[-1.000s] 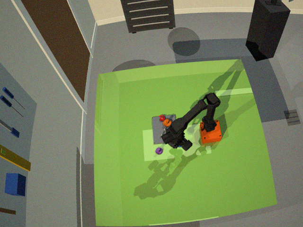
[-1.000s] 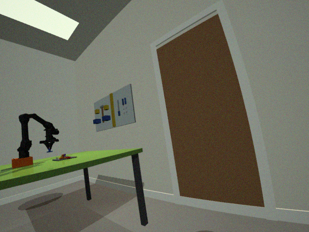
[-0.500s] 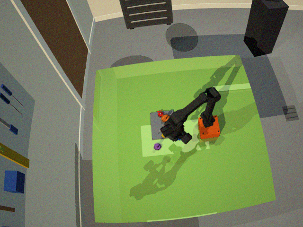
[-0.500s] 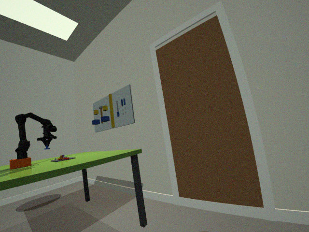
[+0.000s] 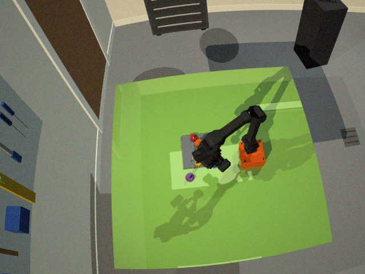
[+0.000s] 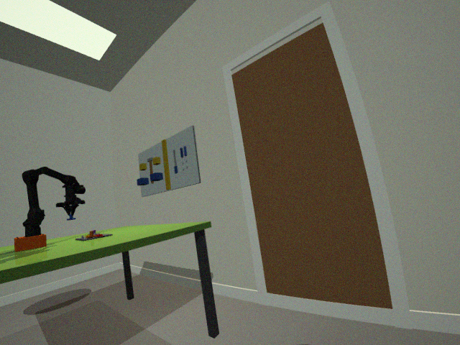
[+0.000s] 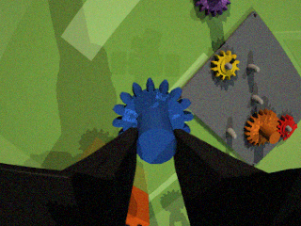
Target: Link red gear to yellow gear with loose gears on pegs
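My gripper [image 7: 154,136] [image 6: 70,215] is shut on the blue gear's handle and holds the blue gear [image 7: 150,101] [image 6: 71,218] well above the table, beside the board in the wrist view. The grey board [image 7: 212,101] [image 5: 186,152] carries the red gear [image 7: 287,127] [image 5: 195,137] near the middle of one edge and the yellow gear [image 7: 222,66] [image 5: 197,164] near another edge. An orange gear [image 7: 260,127] [image 5: 198,142] sits on the board next to the red gear, their teeth touching or nearly so. Three empty pegs show in the wrist view. A purple gear [image 7: 213,4] [image 5: 189,177] stands on the table off the board.
The green table [image 5: 235,212] [image 6: 148,231] carries the arm's orange base [image 5: 252,156] [image 6: 30,242], to the right of the board in the top view. The arm hides part of the board there. Shadows of the arm lie across the table.
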`<control>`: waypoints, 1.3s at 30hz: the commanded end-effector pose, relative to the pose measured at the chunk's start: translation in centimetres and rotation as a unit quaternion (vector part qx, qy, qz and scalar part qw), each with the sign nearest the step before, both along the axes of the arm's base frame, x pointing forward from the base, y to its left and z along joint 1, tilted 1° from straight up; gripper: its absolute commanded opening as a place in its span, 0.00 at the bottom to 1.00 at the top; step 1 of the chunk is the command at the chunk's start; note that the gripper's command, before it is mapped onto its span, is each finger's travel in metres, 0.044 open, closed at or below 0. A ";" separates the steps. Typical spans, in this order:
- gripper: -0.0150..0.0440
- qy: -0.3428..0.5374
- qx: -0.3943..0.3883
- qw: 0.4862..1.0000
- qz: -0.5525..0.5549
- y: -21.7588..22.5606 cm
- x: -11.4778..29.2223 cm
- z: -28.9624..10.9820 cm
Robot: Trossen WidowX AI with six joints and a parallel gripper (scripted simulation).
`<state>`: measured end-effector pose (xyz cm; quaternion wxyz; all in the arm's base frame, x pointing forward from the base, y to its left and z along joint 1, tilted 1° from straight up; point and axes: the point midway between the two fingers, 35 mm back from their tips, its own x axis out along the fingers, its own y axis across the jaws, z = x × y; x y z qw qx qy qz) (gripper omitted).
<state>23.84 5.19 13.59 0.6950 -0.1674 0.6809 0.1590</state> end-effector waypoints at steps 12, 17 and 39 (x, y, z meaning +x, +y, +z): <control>0.25 -0.002 0.001 1.000 0.002 -2.3 2.1 -1.1; 0.25 -0.002 0.001 1.000 0.002 -3.2 2.7 -1.6; 0.25 -0.003 -0.002 1.000 0.002 -7.7 4.9 -3.8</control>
